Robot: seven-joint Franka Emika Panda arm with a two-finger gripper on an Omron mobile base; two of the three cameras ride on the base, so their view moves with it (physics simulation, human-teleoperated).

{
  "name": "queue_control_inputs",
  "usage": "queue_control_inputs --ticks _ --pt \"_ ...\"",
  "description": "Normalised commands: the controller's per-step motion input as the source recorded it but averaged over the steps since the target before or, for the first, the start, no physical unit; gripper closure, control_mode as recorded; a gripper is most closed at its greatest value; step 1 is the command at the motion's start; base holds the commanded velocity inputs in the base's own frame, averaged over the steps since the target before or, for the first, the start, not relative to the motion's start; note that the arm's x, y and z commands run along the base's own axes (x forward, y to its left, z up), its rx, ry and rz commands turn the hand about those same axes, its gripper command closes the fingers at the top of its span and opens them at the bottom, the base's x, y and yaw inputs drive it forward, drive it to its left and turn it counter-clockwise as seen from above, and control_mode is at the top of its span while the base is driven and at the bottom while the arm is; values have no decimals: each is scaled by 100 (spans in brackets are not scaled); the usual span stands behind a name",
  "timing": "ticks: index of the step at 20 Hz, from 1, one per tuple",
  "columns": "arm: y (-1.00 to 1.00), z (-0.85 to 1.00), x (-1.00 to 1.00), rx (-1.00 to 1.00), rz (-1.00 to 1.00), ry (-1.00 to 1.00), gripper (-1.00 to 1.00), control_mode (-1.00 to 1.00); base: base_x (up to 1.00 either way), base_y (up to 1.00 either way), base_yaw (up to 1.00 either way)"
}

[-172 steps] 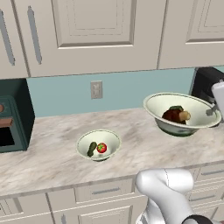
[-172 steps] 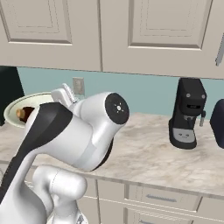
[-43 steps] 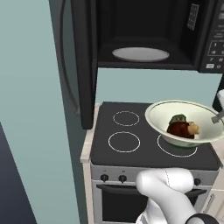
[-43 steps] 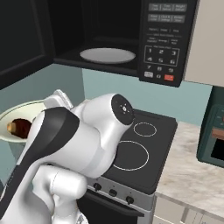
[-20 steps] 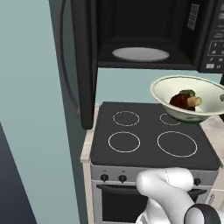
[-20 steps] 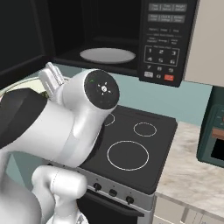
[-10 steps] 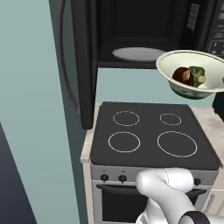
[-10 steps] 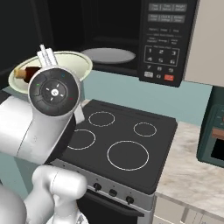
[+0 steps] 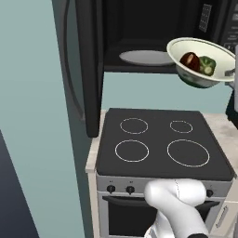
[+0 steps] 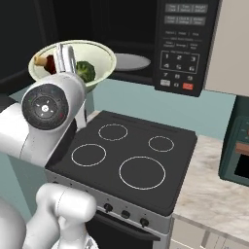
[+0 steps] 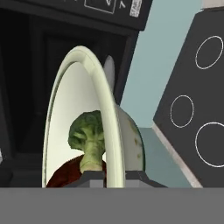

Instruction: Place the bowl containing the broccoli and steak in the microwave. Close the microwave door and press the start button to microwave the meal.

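Bowl is held up in the air, level with the mouth of the microwave, above the back edge of the stove top. In the left base view it sits at about 2 o'clock, tilted so its inside faces the camera. In the right base view it sits at about 10 o'clock.

Claw is clamped on the bowl's rim: in the hand view the rim runs edge-on between the two dark fingertips, one on the inside wall and one on the outside.

Contents: broccoli and steak both lie inside the bowl. In the left base view the steak is to the left of the floret, the two touching. In the hand view the floret stands above the reddish-brown meat, close to the rim.

Microwave door is swung wide open, at 10 o'clock in the left base view, its edge toward the camera. The cavity is dark, with a pale round turntable on its floor. The bowl is outside the cavity, in front of its right part.

Keypad panel is at 1 o'clock in the right base view, right of the bowl and well apart from it. Dark green toaster oven stands on the desk at 3 o'clock, beside the stove.
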Motion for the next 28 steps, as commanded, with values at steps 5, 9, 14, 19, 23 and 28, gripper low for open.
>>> queue_control_inputs --ticks 5,9,14,19,23,28 --pt "1 12 50 4 -10 0 100 -100 0 0 0" --pt "0 9 47 0 -4 2 100 -100 0 0 0" --pt "0 14 52 0 -1 5 100 -100 0 0 0" --pt "0 14 61 0 0 7 100 -100 0 0 0" --pt "0 2 70 -2 0 11 100 -100 0 0 0" --pt "0 0 74 -4 0 13 100 -100 0 0 0"
